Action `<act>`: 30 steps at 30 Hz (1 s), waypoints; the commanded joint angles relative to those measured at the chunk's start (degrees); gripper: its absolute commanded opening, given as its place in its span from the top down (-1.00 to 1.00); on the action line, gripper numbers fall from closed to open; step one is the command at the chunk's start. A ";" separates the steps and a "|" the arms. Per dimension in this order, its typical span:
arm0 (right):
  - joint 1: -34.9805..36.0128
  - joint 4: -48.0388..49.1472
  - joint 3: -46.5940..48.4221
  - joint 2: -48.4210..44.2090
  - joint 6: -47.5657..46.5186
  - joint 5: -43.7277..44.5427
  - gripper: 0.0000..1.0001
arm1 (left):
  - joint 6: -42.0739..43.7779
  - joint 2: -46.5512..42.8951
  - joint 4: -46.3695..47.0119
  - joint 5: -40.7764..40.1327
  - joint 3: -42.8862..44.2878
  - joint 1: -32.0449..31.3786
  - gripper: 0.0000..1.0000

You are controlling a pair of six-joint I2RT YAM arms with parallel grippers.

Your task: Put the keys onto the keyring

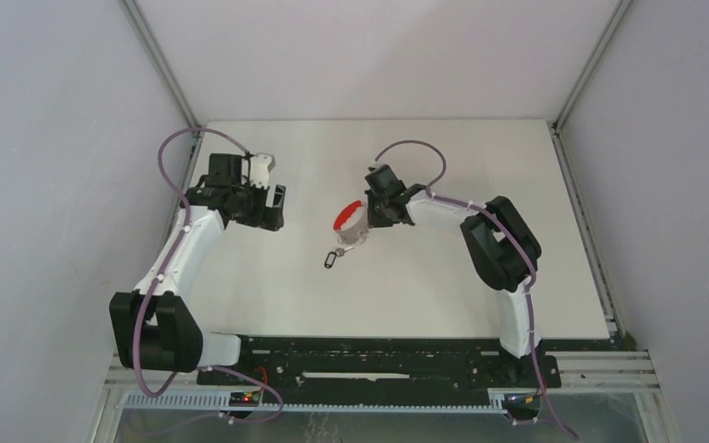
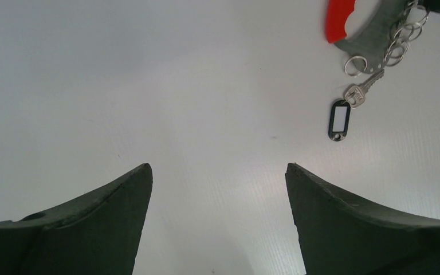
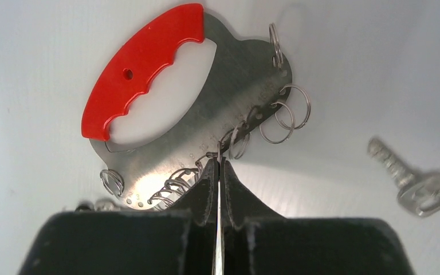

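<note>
Left arm (image 1: 180, 249) reaches forward on its own side, elbow bent, wrist turned inward. Left gripper (image 1: 273, 206) (image 2: 217, 171) has jaws spread wide, nothing between the fingers (image 2: 91, 220). Right arm (image 1: 500, 242) folds in toward the centre. Right gripper (image 1: 375, 220) (image 3: 219, 165) is angled down, fingers (image 3: 206, 189) pressed flat together.

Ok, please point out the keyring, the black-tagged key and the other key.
keyring (image 3: 149, 54): right wrist view, red handle.
black-tagged key (image 2: 358, 93): left wrist view, its head.
other key (image 3: 418, 192): right wrist view, its head.
</note>
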 commanded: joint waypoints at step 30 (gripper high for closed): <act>-6.88 2.44 6.17 0.36 -14.45 -18.29 -0.09 | 4.33 -1.88 -5.08 2.84 4.06 -1.35 -1.00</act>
